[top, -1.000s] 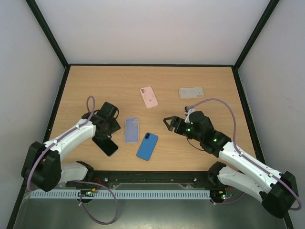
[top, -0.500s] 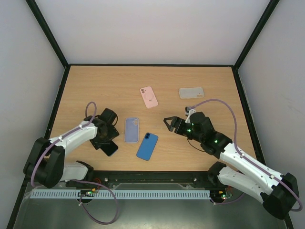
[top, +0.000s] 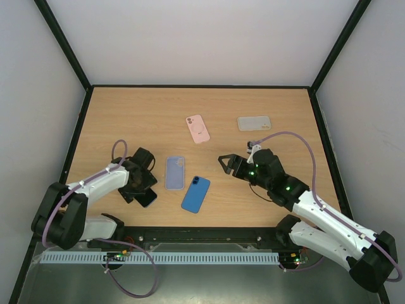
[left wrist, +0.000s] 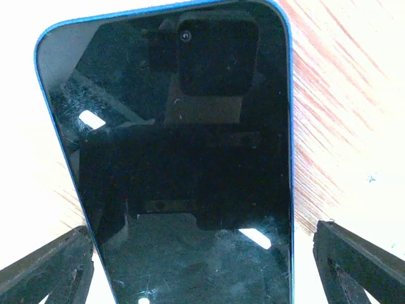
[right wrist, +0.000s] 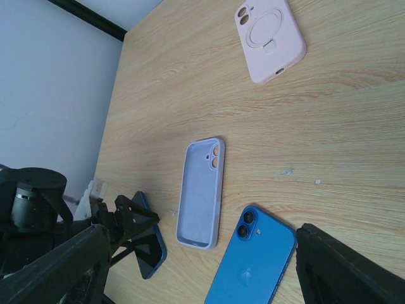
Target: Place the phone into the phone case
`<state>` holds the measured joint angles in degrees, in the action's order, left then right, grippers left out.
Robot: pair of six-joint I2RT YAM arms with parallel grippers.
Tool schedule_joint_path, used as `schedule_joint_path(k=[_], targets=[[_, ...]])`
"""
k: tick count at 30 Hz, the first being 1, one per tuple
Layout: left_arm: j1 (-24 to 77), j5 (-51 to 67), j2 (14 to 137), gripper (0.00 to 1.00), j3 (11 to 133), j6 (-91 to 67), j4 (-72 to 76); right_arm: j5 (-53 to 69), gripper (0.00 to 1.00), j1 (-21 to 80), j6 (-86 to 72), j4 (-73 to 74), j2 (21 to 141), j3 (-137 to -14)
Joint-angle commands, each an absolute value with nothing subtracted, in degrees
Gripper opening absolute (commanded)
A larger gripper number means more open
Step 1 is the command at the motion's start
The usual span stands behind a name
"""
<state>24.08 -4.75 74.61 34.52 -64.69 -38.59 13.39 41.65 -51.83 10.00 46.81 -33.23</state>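
Two phones and three cases on the wooden table. Left gripper down low over the dark-screened phone, released, fingers spread to either side of the phone's near end. Left pad right at the blue edge, contact impossible to judge; right pad clear of the other edge, bare wood between. Screen up, flat on the table, long axis running straight out from between the fingers. Lavender case just off the right-hand side of those fingers, apart from the phone, lying flat, hollow side up as far as the right wrist view shows. Right gripper also released, fingers wide apart and grasping nothing. Blue phone ahead of and between those fingers, back up, just beside the lavender case without touching. Pink case farther out past the right fingers, grey translucent case well off to their side.
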Motion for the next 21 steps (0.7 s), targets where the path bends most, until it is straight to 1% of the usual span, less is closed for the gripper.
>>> schedule_joint_path(k=[1, 6, 12, 17, 21], targets=[[23.6, -3.5, 75.0, 0.93, 33.1, -66.1, -37.8, 12.5, 0.79, 42.0, -51.2, 10.5, 46.0, -32.6], [23.5, -3.3, 75.4, 0.91, 31.2, -67.1, -35.7, 12.4, 0.79, 42.0, -51.0, 10.7, 45.9, -32.6], [23.3, -2.8, 76.1, 0.84, 29.4, -67.5, -34.0, 12.4, 0.79, 42.0, -51.3, 10.7, 46.0, -32.6], [23.4, -2.7, 75.2, 0.71, 29.7, -67.1, -33.9, 14.0, 0.79, 42.0, -52.5, 9.1, 46.6, -31.9], [23.3, -2.7, 73.1, 0.63, 30.4, -66.4, -34.3, 14.5, 0.78, 42.5, -53.1, 8.4, 47.7, -31.8]])
